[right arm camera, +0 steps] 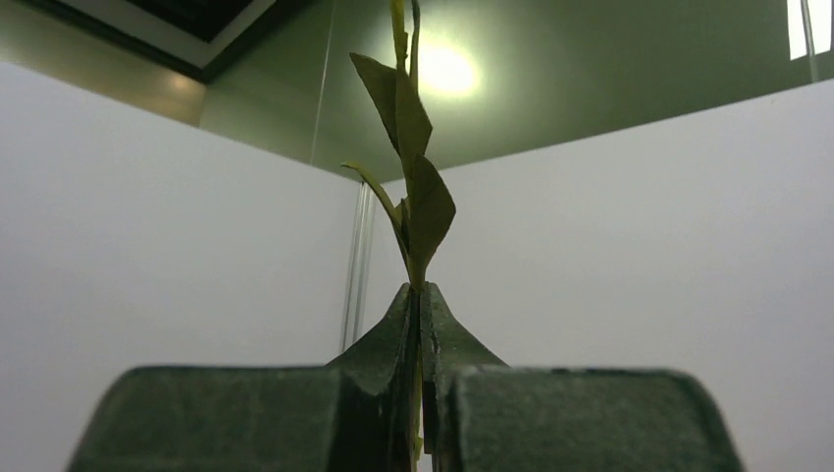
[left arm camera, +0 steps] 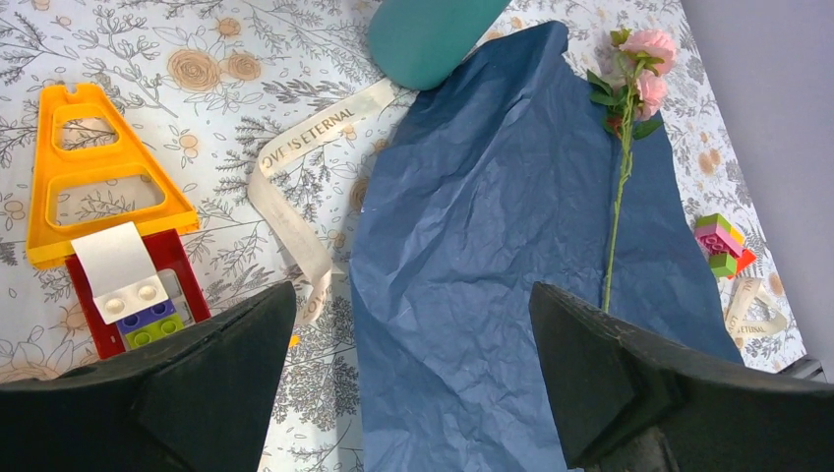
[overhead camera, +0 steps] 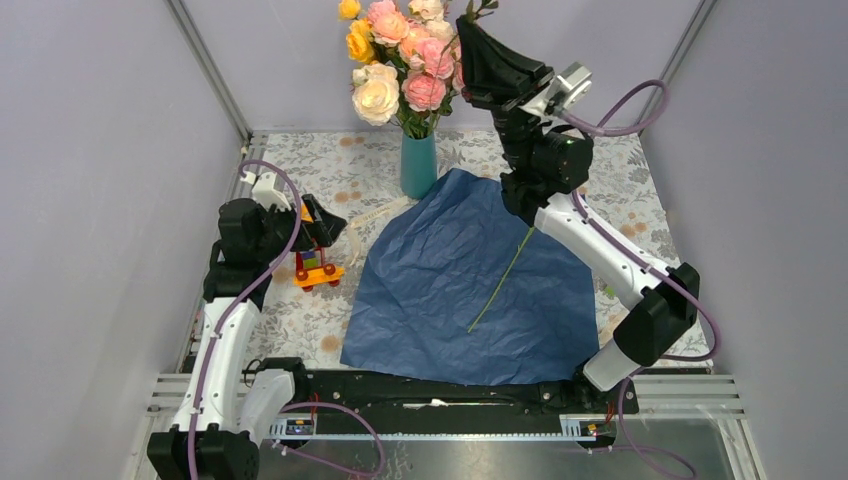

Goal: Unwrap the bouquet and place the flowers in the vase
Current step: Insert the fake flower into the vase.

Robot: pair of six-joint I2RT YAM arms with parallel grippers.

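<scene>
Nearest me, my left claw [left arm camera: 411,295] gapes empty; far off, my right claw [right arm camera: 420,300] pinches a leafy stem [right arm camera: 423,211].
Between my arms a pink flower [left arm camera: 620,177] lies on the blue paper [overhead camera: 450,300], stem end toward me; beyond, the vase [overhead camera: 419,168] stands down-left of that raised claw, held stem upright.

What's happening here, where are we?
The blue paper is spread open on the table. The right gripper is shut on a leafy green stem, held up beside the rose bunch in the teal vase. One pink flower lies on the paper. The left gripper hangs open, empty, near the toy blocks.
</scene>
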